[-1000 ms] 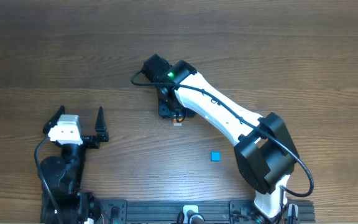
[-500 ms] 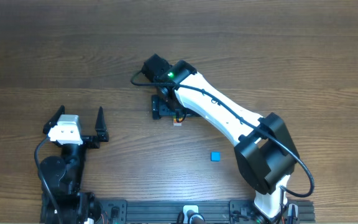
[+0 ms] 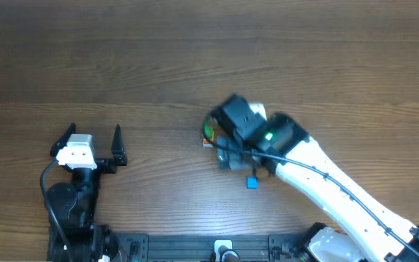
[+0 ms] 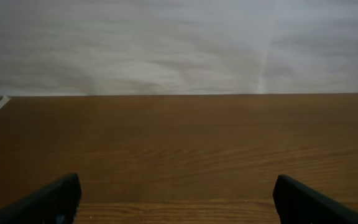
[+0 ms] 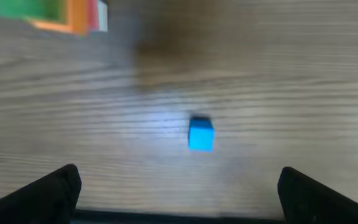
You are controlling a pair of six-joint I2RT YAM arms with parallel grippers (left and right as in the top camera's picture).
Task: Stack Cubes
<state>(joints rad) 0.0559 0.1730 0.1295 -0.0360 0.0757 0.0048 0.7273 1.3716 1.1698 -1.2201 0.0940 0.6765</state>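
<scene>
Cube [image 5: 200,135], small and blue, rests on grained wood tabletop [image 5: 291,81].

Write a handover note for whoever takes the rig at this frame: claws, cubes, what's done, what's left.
Left claw: open, empty, parked near its base.
Right claw: open, empty, hanging over the blue cube, not touching it.
Cube stack: stands on the table apart from the blue cube, green on top, orange under it; lower layers hard to tell.
Done: stack built, all but blue.
Left: grasp the blue cube and probably set it on top of the stack.
</scene>
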